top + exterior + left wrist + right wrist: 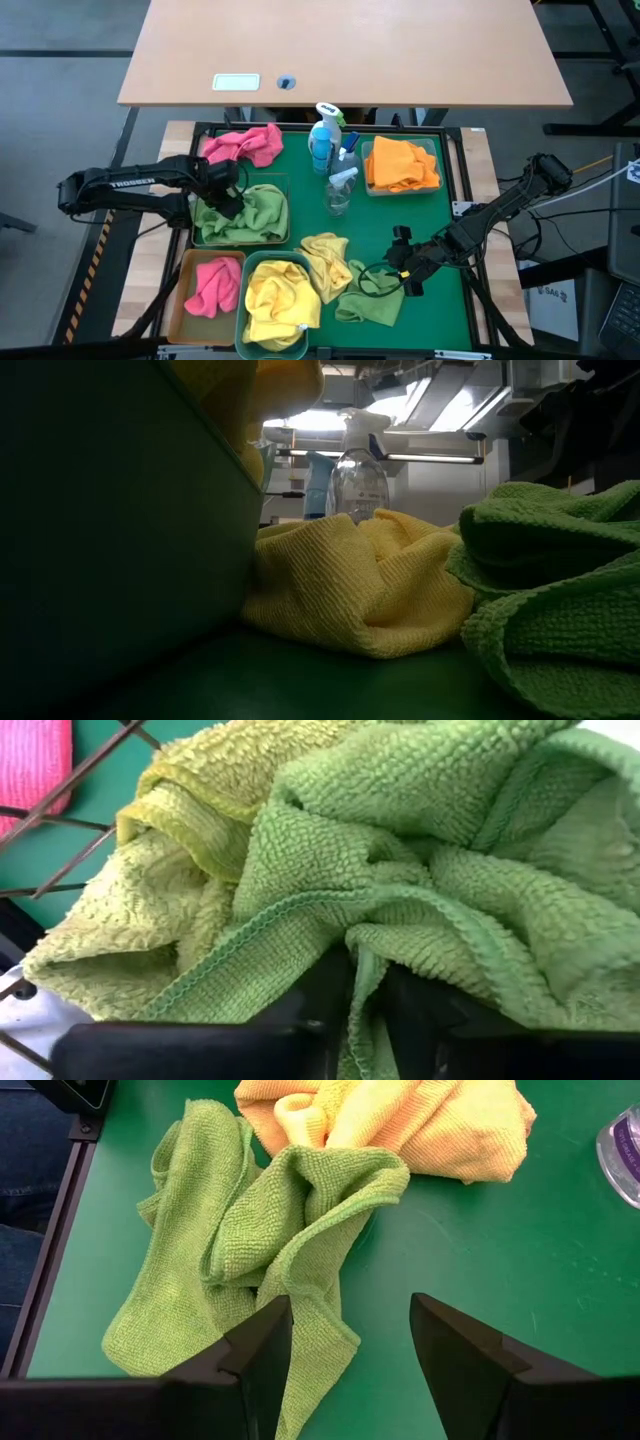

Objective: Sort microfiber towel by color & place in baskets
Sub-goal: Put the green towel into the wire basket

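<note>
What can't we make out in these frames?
- Left end effector: the arm hides its tip in the high view; in its wrist view the green towel buries the fingers, so grip unclear.
- Low view: the teal basket wall blocks the left half; the left arm doesn't show.
- Pink towel: cut off by the left wrist view's edge.
- Bottle: cut off by the right wrist view's edge.

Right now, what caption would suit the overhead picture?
Left gripper on green towels in the mesh basket; open right gripper near a loose green towel.
</note>
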Available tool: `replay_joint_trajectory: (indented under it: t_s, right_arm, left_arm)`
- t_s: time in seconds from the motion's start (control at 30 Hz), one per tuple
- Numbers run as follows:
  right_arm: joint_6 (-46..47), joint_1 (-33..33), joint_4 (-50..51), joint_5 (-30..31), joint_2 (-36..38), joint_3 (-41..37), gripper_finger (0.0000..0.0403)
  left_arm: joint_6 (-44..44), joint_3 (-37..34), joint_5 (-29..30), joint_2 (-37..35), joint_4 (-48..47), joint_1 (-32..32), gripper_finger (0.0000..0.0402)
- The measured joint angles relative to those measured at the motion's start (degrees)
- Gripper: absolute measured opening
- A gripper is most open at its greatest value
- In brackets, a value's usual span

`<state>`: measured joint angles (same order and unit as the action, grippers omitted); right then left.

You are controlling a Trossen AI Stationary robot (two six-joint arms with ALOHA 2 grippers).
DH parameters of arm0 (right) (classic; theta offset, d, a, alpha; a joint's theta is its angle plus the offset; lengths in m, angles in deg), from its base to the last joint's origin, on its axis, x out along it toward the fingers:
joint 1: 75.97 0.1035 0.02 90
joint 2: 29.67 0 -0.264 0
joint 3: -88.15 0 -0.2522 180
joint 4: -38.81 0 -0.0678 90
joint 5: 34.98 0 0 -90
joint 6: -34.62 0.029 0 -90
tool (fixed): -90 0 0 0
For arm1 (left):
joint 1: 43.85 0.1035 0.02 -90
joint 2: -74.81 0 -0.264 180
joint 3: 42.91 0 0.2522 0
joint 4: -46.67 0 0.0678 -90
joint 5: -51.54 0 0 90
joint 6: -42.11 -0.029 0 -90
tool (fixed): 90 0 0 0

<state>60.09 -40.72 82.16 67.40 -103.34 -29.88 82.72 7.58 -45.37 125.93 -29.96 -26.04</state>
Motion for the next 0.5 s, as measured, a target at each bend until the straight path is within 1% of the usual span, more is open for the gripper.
replay_joint_trajectory:
  t_s: [0.2, 0.33, 0.5]
  right_arm:
    - [0.00, 0.02, 0.00, -0.02, 0.00, 0.00, 0.0205]
    - [0.00, 0.00, 0.00, -0.02, 0.00, 0.00, 0.0205]
    - [0.00, 0.02, 0.00, -0.02, 0.00, 0.00, 0.0205]
  left_arm:
    - [1.39, -0.02, -0.63, 0.00, -0.07, 0.02, 0.0098]
    - [-0.99, -0.02, -5.24, 0.00, -0.10, 0.41, 0.0115]
    - [-1.13, 0.09, -8.72, -0.24, -0.31, 0.96, 0.0117]
